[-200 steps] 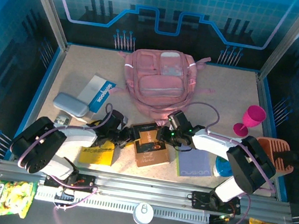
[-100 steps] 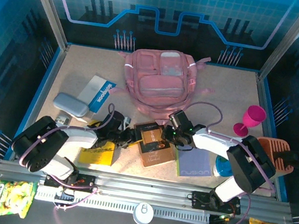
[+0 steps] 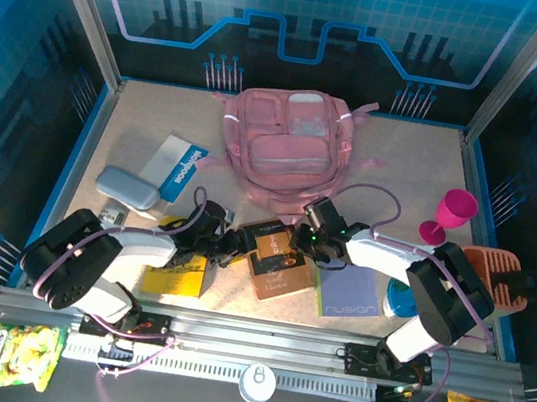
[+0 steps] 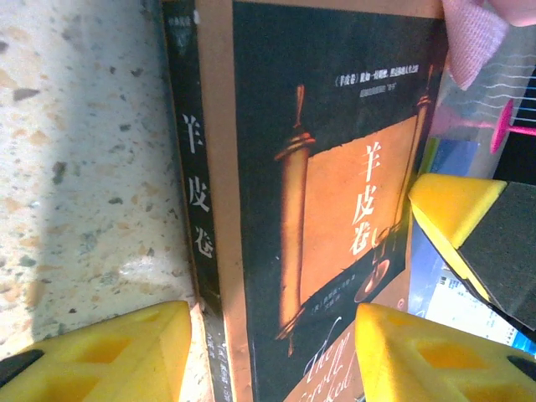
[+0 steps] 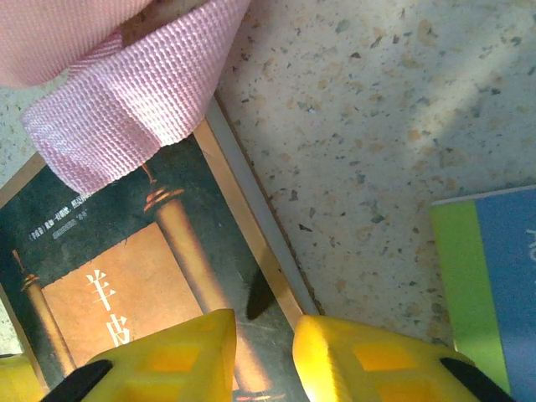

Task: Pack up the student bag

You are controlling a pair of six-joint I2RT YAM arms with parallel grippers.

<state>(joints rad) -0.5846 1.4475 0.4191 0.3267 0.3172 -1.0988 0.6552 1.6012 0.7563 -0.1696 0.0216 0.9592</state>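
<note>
Student bag (image 3: pixel 284 153) lying far centre on bench (image 3: pixel 406 161); brown book (image 3: pixel 280 261) lying nearer; left pincer (image 4: pixel 268 322) straddling its spine, jaws apart; right pincer (image 5: pixel 264 331) sitting at its right edge, cannot tell whether gripping.

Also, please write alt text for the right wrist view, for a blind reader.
Yellow fingertips of the right end effector straddle the edge of a dark book with an orange scroll cover on the speckled table. A pink strap lies over the book's upper corner; a green-and-blue booklet sits at right.
</note>
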